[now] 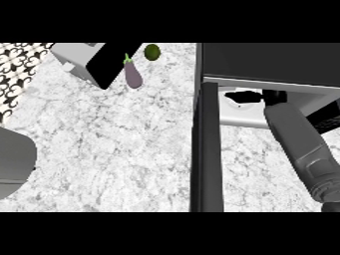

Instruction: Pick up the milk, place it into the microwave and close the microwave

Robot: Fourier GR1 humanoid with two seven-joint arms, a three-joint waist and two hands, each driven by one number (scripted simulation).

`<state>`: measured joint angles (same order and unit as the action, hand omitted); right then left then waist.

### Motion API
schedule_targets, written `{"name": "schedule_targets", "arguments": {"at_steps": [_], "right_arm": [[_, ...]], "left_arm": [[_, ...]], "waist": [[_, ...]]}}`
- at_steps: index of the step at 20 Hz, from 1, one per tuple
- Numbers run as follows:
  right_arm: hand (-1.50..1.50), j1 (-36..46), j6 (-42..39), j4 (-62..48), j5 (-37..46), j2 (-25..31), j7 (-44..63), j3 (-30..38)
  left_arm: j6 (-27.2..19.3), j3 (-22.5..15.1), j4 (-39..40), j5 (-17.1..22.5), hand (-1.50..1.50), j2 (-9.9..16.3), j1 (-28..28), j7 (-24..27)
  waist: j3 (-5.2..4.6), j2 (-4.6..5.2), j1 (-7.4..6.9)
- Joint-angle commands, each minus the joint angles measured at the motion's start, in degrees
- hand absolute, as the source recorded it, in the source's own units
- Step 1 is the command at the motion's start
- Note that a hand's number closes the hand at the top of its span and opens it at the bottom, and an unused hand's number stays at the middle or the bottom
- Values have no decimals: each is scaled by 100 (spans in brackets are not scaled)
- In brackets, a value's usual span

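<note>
Microwave: dark boxy microwave (275, 60) sitting on the white marble worktop (113, 144), door (206, 149) hanging open.
Right robot hand (250, 96): reaching inside the cavity; grip cannot be told.
Milk: not showing.
Elsewhere: purple aubergine (132, 74) lying near a green lime (152, 52).

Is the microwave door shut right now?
No, the microwave door stands swung open, and the right hand is inside the microwave.
</note>
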<state>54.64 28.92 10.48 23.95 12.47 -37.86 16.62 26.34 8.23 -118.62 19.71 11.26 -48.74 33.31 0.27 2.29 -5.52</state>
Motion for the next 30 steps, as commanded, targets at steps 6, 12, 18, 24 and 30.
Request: {"name": "schedule_targets", "arguments": {"at_steps": [6,12,18,24,30], "right_arm": [[-150,-16,-794,-104,-333,-283,-597,269],[-150,-373,-1822,-29,-632,68,-1076,472],[-150,-817,-2111,309,-759,-325,-1201,370],[-150,-1533,-2587,958,-901,-365,-1330,230],[-150,-2501,-2997,1780,-952,-598,-1284,-46]], "left_arm": [[-104,-655,-51,-507,-150,-390,188,-177],[-28,-980,-319,-924,-150,-541,-62,-121],[-318,-1430,-699,-1406,-150,-753,172,-634],[-361,-2127,-510,-2188,-150,-954,155,-514],[-536,-2403,-783,-2062,-150,-1058,683,-1472]], "waist": [[-11,-108,240],[-17,-178,369],[-25,-237,544],[-31,-282,635],[-38,-310,850]]}}
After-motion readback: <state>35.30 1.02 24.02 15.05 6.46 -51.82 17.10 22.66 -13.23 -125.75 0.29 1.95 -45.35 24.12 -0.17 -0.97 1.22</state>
